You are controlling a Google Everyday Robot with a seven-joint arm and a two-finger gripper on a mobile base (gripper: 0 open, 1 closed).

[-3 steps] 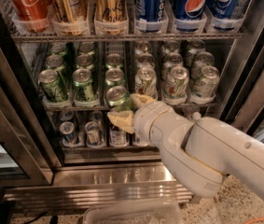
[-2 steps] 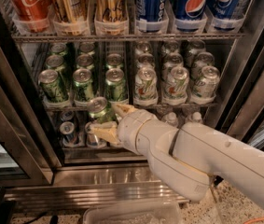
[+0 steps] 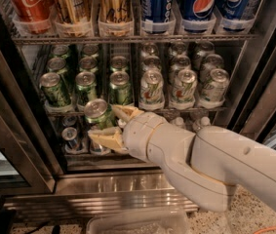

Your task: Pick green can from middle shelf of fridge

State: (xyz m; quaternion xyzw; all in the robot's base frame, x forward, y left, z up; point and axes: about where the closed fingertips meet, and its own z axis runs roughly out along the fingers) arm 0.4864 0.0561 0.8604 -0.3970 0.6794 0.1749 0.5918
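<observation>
The fridge [image 3: 10, 126] stands open, with a dark door frame at the left. Its middle shelf [image 3: 128, 109] holds rows of green cans [image 3: 54, 87] on the left and whitish cans [image 3: 182, 87] on the right. My gripper [image 3: 109, 125], with tan fingers [image 3: 106, 139] on a white arm, is shut on one green can [image 3: 97, 113]. It holds the can in front of the shelf's front edge, out of the rows. The can's silver top faces up and toward me. The arm hides part of the lower rack.
The rack above holds red [image 3: 28, 4], gold [image 3: 114, 6] and blue cans [image 3: 201, 4]. The rack below holds small silver-blue cans [image 3: 70, 136]. A steel sill [image 3: 103, 191] runs below the opening. A clear bin [image 3: 137, 223] sits on the floor in front.
My gripper has moved left and out toward me with the green can in it, away from the middle shelf's front row.
</observation>
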